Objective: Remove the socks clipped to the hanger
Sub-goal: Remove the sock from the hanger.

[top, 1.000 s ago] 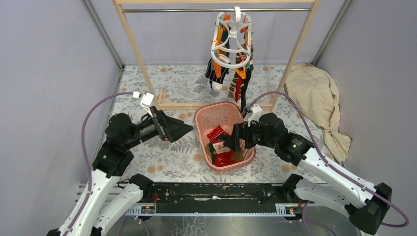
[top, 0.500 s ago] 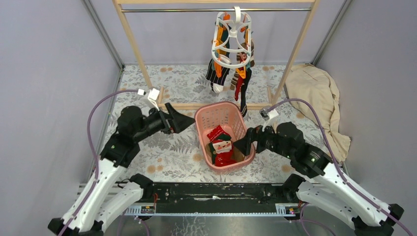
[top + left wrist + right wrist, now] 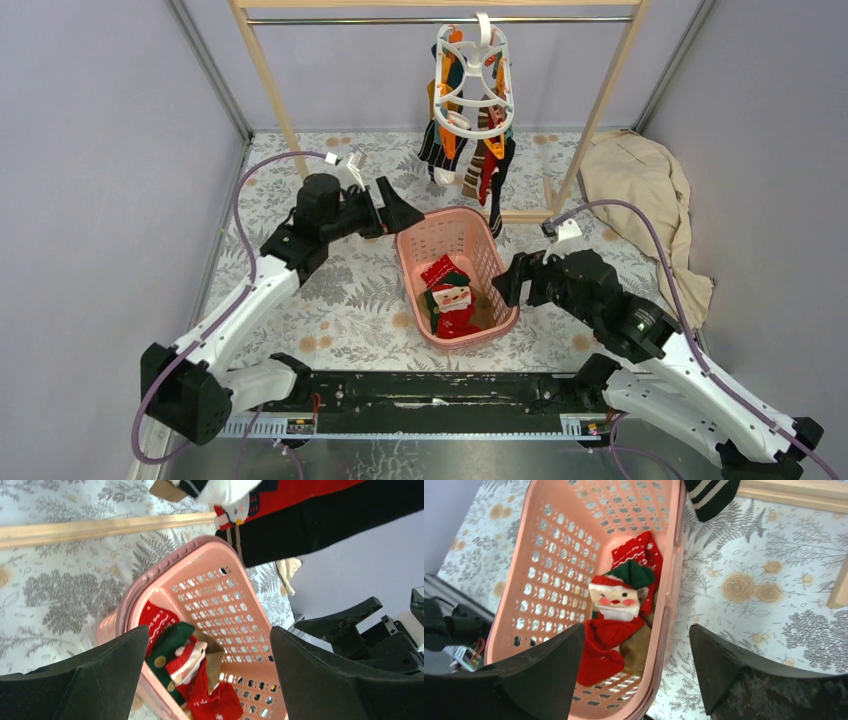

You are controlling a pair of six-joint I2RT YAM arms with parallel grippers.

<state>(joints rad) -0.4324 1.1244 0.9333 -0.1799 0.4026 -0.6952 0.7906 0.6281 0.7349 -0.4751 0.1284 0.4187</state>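
Currently: socks (image 3: 487,165) clipped on hanger (image 3: 472,80), hung from wooden rack (image 3: 268,80); others (red, Santa-faced) in pink basket (image 3: 420,236); left gripper (image 3: 400,207) fingers apart, empty, beside basket rim; right gripper (image 3: 506,279) likewise apart, empty

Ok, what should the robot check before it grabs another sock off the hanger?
1. Left claw open and empty: ok, jaws wide, near the far left corner of the basket.
2. Right claw empty: ok, open beside the basket.
3. Socks to grab on the hanger: ok, several hang from it.
4. Hanger hooked on the rail: ok.
5. Basket upright with room: ok, it holds only a few socks, one Santa-faced.
6. Where each sock is pinched: cannot tell, too small.
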